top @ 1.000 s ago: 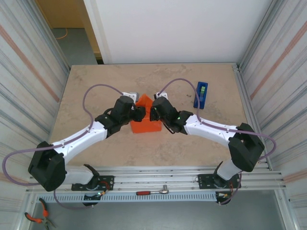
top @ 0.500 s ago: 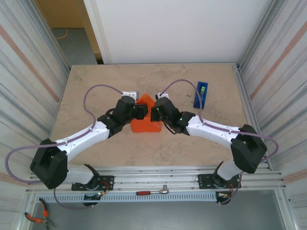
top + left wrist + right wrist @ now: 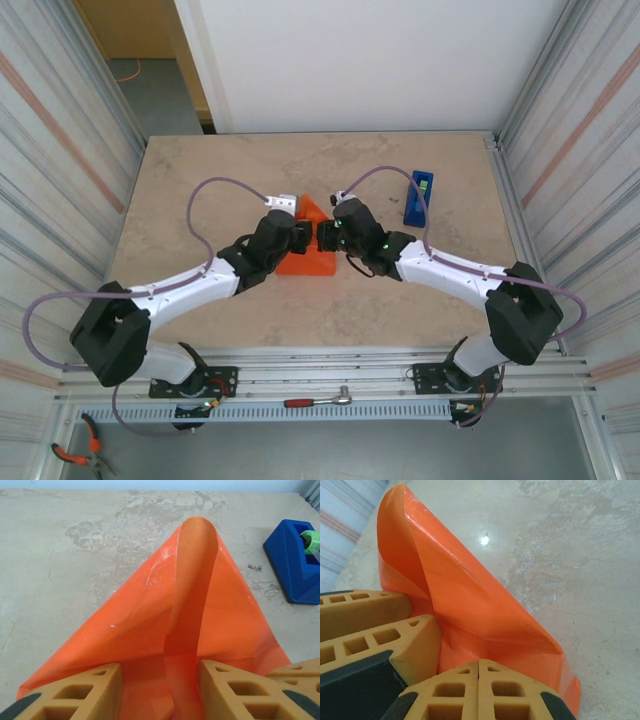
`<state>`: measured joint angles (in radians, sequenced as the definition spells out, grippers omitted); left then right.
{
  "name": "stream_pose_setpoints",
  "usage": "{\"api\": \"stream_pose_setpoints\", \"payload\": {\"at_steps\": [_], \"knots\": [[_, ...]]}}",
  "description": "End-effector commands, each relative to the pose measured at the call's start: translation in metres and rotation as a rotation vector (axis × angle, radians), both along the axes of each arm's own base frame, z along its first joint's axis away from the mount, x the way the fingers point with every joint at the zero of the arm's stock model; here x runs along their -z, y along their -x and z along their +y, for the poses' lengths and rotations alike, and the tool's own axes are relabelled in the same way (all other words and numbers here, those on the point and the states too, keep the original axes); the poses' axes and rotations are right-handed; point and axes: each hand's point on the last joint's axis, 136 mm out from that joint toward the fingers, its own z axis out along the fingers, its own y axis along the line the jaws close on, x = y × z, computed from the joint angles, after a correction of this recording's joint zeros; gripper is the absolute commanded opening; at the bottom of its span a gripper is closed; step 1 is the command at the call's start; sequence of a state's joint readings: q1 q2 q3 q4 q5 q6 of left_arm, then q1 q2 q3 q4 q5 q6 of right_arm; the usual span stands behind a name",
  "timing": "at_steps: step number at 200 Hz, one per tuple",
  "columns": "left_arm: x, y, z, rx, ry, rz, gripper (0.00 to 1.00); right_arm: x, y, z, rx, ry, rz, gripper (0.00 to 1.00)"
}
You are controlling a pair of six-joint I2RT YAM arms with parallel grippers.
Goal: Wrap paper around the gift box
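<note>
The orange paper (image 3: 311,262) is folded into a low bundle at mid-table, with a triangular flap (image 3: 312,208) pointing away from me. The gift box is hidden under it. My left gripper (image 3: 298,236) is at the bundle's left side. In the left wrist view it (image 3: 160,677) is open, and an upright curled strip of paper (image 3: 192,580) stands between its fingers (image 3: 75,692), closer to the right one. My right gripper (image 3: 326,236) faces it from the right. In the right wrist view it (image 3: 479,666) is shut, its tips pressed against the paper (image 3: 470,595), with nothing seen between the pads.
A blue tape dispenser (image 3: 419,197) with a green roll stands on the table to the far right of the bundle, also visible in the left wrist view (image 3: 295,562). Corrugated walls border the marble tabletop (image 3: 200,180) on both sides.
Both grippers have shifted a little right and closer together over the bundle. The left jaws have opened wider. The flap now stands as a sharper triangle.
</note>
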<state>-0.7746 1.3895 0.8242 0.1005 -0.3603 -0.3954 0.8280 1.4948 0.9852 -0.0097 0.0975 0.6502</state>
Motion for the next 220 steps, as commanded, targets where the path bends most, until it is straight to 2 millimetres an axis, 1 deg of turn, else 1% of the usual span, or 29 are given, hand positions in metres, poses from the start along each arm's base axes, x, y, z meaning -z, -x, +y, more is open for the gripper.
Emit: {"api": "stream_pose_setpoints", "payload": {"at_steps": [1,25,63,77,93,107,152,163,173,188,209,220], "knots": [[0.086,0.030,0.023,0.002,-0.216,0.214,0.45,0.068,0.054,-0.007,-0.102,0.100,0.280,0.00],[0.093,0.033,0.022,0.002,-0.258,0.214,0.45,0.055,0.048,-0.006,-0.106,0.062,0.275,0.00],[0.101,0.035,0.021,-0.002,-0.292,0.216,0.44,0.012,0.033,-0.013,-0.093,-0.026,0.216,0.00],[0.101,0.036,0.021,-0.001,-0.295,0.216,0.44,0.001,0.032,-0.016,-0.095,-0.049,0.202,0.00],[0.102,0.037,0.020,0.001,-0.299,0.213,0.44,-0.002,0.031,-0.020,-0.093,-0.057,0.198,0.00],[0.103,0.038,0.020,0.002,-0.300,0.214,0.44,-0.001,0.033,-0.021,-0.097,-0.057,0.200,0.00],[0.105,0.039,0.019,0.002,-0.298,0.218,0.44,0.020,0.039,-0.019,-0.102,-0.066,0.248,0.00],[0.106,0.039,0.019,0.002,-0.298,0.218,0.43,0.021,0.039,-0.019,-0.102,-0.067,0.254,0.00],[0.106,0.039,0.018,0.003,-0.298,0.218,0.43,0.016,0.038,-0.020,-0.102,-0.070,0.247,0.00],[0.106,0.039,0.018,0.003,-0.297,0.219,0.43,0.002,0.033,-0.027,-0.087,-0.092,0.219,0.00],[0.107,0.039,0.019,0.002,-0.298,0.219,0.43,-0.021,0.018,-0.042,-0.042,-0.136,0.179,0.00],[0.107,0.039,0.019,0.001,-0.295,0.218,0.43,-0.025,0.007,-0.053,-0.011,-0.151,0.174,0.00]]}}
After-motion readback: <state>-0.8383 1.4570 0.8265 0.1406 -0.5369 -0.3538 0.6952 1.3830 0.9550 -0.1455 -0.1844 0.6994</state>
